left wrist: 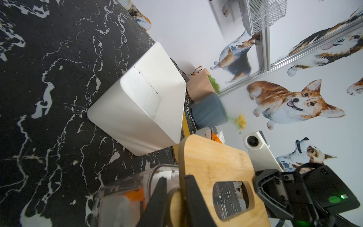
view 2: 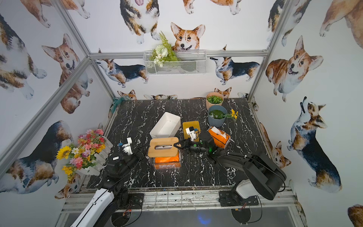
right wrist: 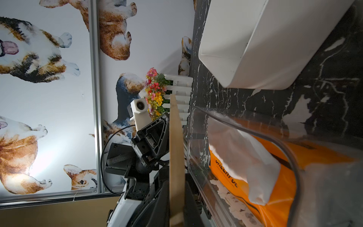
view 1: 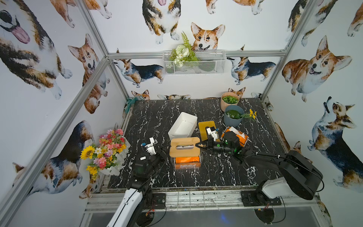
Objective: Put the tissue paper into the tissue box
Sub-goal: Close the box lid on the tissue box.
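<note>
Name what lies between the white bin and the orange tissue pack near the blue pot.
A wooden lid, lying flat; both top views show it.

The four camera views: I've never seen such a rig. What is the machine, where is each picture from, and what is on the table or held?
A left arm and a right arm stand at the near edge of a black marble table. Both top views look down from overhead; the other two come from a camera on each wrist. In the middle sits a clear tissue box holding an orange tissue pack. The right gripper is shut on one end of the bamboo lid; the left gripper straddles the other end, grip unclear. Behind lie a white bin and a second tissue pack.
</note>
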Tool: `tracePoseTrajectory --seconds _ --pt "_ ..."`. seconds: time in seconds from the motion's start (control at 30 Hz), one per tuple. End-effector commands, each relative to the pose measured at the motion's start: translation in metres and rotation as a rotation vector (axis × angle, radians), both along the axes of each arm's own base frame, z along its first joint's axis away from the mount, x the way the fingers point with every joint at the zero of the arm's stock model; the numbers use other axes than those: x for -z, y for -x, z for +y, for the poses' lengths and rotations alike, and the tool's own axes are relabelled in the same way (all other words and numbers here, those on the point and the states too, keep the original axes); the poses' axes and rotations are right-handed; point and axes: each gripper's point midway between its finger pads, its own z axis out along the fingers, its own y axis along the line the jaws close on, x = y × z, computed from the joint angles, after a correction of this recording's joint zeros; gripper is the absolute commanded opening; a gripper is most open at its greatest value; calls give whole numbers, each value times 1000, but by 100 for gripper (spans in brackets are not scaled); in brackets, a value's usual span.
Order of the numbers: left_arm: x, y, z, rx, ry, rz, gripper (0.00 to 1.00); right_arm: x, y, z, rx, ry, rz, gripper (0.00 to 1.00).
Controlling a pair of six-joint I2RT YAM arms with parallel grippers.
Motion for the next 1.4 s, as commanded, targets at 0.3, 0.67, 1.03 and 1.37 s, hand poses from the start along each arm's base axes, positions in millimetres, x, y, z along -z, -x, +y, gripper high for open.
tracePoseTrajectory --seconds 0.3,0.67,1.03,1.37 --pt "0 -7 -16 177 -197 136 77 -33 18 2 -100 -102 -92 0" --pt "-1 -20 0 118 -241 179 100 -27 6 -26 -38 -77 -79 0" --pt "-1 -17 -1 132 -227 215 100 -15 9 -24 -62 -70 -37 0" --pt "7 -8 0 144 -209 275 100 -4 13 7 -124 -84 -1 0"
